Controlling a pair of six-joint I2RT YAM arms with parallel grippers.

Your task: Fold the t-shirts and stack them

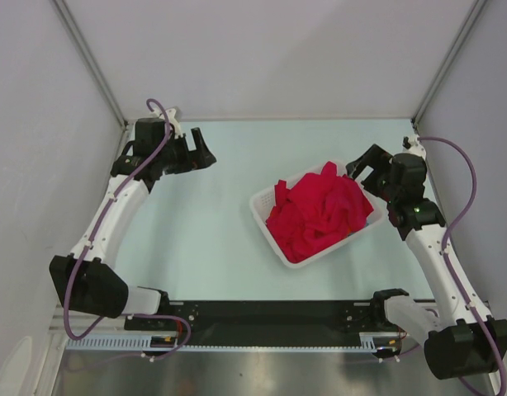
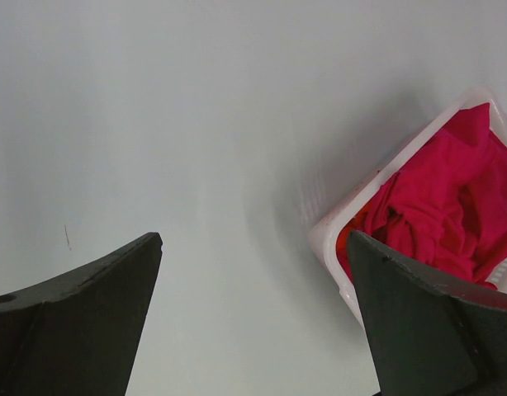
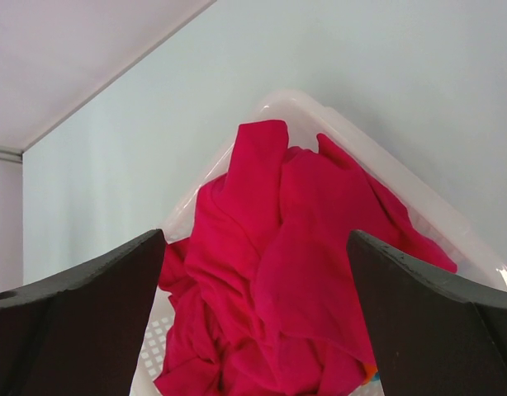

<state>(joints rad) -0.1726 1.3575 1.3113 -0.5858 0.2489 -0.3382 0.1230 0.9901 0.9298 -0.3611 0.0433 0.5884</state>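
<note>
Top external view: the crimson t-shirts (image 1: 319, 216) lie crumpled in a heap that fills a white lattice basket (image 1: 260, 208). The basket stands right of centre on the pale surface (image 1: 212, 239). The right hand (image 1: 358, 172) is at the basket's far right corner, its fingers spread wide and holding nothing. In the right wrist view the red heap shows between those fingers. The left hand (image 1: 204, 148) is over the far left of the surface, well apart from the basket, also wide and empty.
</note>
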